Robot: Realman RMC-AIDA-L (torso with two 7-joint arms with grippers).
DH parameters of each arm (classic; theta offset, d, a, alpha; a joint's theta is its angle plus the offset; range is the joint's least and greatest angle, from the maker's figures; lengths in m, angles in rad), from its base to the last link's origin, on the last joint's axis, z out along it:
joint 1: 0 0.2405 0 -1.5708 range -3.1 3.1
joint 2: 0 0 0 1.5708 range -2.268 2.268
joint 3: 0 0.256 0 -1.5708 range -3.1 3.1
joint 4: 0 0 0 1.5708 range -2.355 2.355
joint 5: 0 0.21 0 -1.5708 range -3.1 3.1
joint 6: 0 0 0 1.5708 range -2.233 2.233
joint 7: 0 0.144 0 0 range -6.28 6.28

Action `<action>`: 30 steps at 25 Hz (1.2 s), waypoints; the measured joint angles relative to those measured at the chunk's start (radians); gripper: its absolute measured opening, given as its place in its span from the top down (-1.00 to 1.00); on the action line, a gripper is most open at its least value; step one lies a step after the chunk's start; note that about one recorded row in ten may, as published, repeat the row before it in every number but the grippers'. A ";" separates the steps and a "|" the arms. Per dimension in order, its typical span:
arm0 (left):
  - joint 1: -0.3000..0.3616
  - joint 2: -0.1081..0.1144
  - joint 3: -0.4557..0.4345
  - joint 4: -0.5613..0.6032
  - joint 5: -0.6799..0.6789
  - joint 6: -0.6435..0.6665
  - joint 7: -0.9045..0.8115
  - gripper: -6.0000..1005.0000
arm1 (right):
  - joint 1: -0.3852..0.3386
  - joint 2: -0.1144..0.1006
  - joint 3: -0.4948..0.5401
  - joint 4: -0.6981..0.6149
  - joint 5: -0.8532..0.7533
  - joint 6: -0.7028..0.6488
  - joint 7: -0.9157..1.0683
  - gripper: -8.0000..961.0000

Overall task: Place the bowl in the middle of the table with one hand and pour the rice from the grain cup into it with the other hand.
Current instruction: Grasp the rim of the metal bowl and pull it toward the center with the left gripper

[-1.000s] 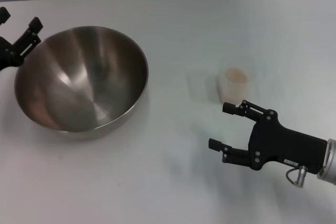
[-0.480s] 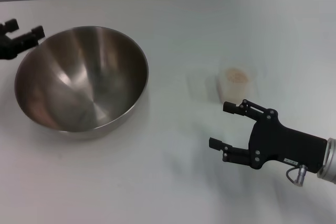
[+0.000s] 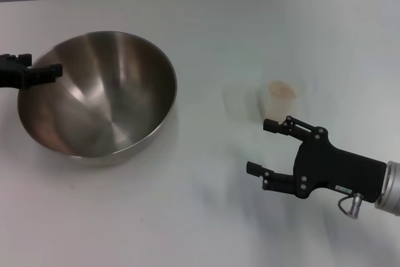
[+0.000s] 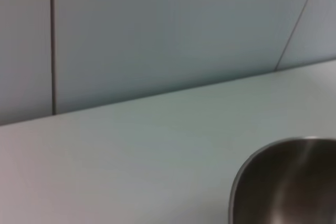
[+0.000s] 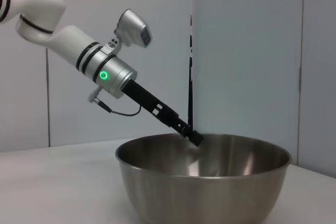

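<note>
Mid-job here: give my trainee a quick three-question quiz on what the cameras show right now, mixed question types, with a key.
1. True or false: the bowl already holds the rice.
2. Which hand is at the bowl's rim? A) the left hand B) the right hand C) neither
3. Fill in: the right hand's fingers are spread and it sits on the robot's side of the ____, not gripping it.

Key
1. False: the bowl's inside is bare metal and the rice sits in the grain cup on the table.
2. A: the right wrist view shows it reaching down to the rim.
3. grain cup
</note>
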 joint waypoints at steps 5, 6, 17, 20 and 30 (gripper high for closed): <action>-0.038 0.001 0.005 0.012 0.128 0.000 -0.059 -0.33 | 0.005 0.000 0.000 0.002 0.000 0.008 0.000 -0.72; -0.043 0.001 0.005 0.015 0.147 0.000 -0.067 -0.33 | 0.005 0.000 0.000 0.003 0.000 0.008 0.000 -0.72; -0.058 0.000 0.012 0.021 0.178 0.000 -0.078 -0.30 | 0.006 0.000 0.011 0.003 0.000 0.009 0.000 -0.72; -0.059 0.001 0.021 0.023 0.179 0.002 -0.078 -0.29 | 0.006 0.000 0.013 0.003 0.000 0.009 0.000 -0.72; -0.061 0.002 0.031 0.032 0.187 0.006 -0.078 -0.12 | 0.008 0.000 0.022 0.003 0.002 0.009 0.000 -0.72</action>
